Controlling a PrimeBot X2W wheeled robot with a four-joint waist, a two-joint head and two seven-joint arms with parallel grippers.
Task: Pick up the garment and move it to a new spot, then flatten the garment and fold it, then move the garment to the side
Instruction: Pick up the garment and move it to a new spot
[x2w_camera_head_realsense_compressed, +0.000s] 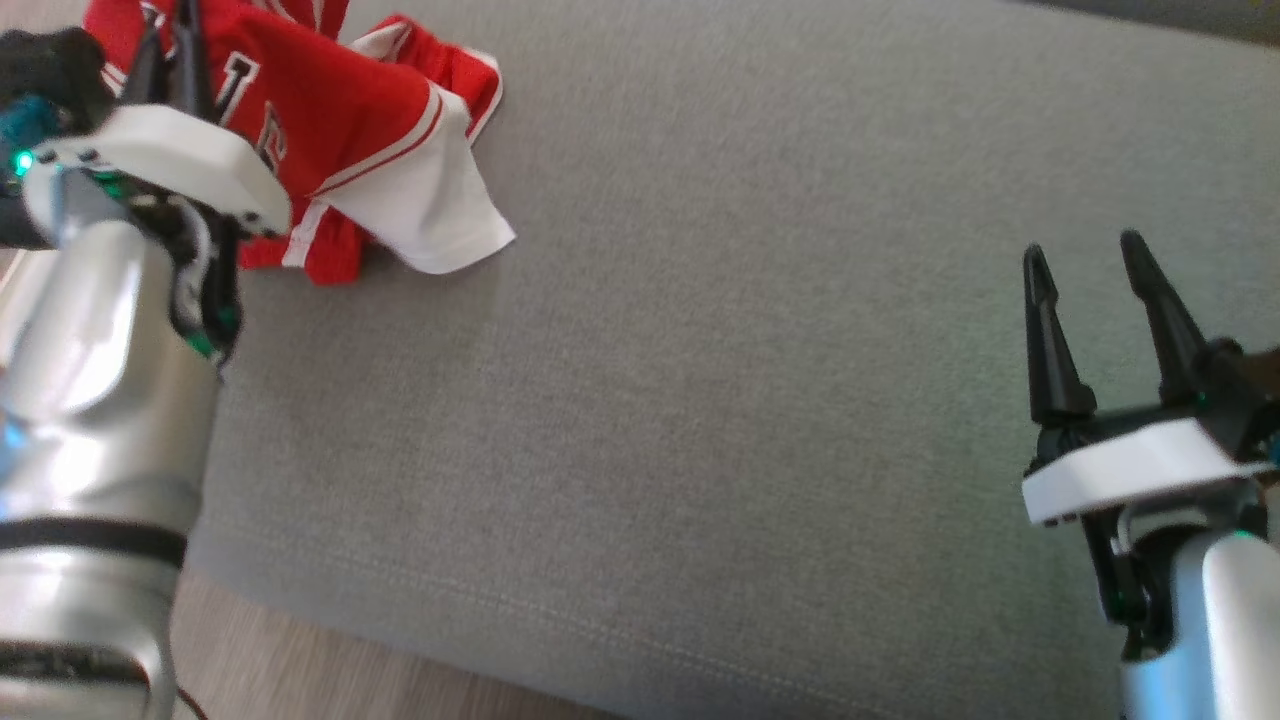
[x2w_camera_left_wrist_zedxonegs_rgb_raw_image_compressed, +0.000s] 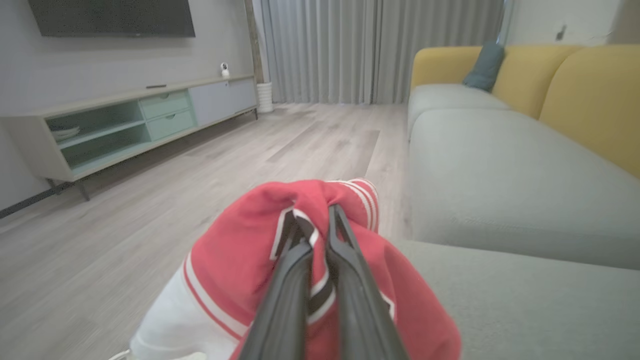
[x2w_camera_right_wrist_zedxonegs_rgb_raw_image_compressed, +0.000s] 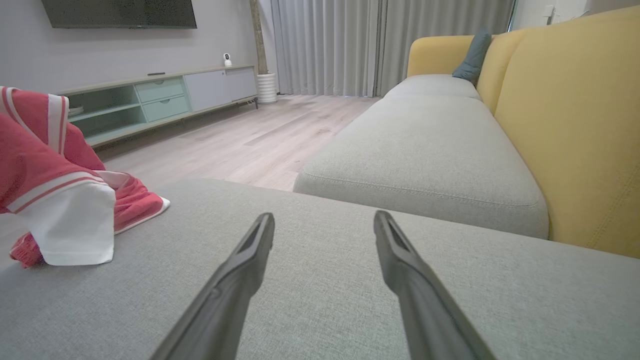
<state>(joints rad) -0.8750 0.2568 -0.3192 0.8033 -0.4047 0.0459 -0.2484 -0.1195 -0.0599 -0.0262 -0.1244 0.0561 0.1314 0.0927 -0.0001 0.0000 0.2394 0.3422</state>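
Grips the garment (x2w_camera_head_realsense_compressed: 340, 130) with the left hand (x2w_camera_left_wrist_zedxonegs_rgb_raw_image_compressed: 315, 212) near the sofa (x2w_camera_head_realsense_compressed: 750, 400) edge, holds the right hand (x2w_camera_head_realsense_compressed: 1083, 250) wide open over the bare seat.

A grey sofa (x2w_camera_right_wrist_zedxonegs_rgb_raw_image_compressed: 425, 150) with yellow backs (x2w_camera_right_wrist_zedxonegs_rgb_raw_image_compressed: 575, 125) ran down one side of the room, a teal cushion (x2w_camera_right_wrist_zedxonegs_rgb_raw_image_compressed: 470, 55) propped at its far end. Pale wood floor (x2w_camera_right_wrist_zedxonegs_rgb_raw_image_compressed: 240, 140) stretched to grey curtains (x2w_camera_right_wrist_zedxonegs_rgb_raw_image_compressed: 340, 45), drawn shut. Opposite the sofa, a dark TV (x2w_camera_right_wrist_zedxonegs_rgb_raw_image_compressed: 120, 12) hung on a plain wall (x2w_camera_right_wrist_zedxonegs_rgb_raw_image_compressed: 30, 55) above a long low cabinet (x2w_camera_right_wrist_zedxonegs_rgb_raw_image_compressed: 165, 95) with green drawers and open shelves. A small white camera (x2w_camera_right_wrist_zedxonegs_rgb_raw_image_compressed: 227, 59) sat on top.
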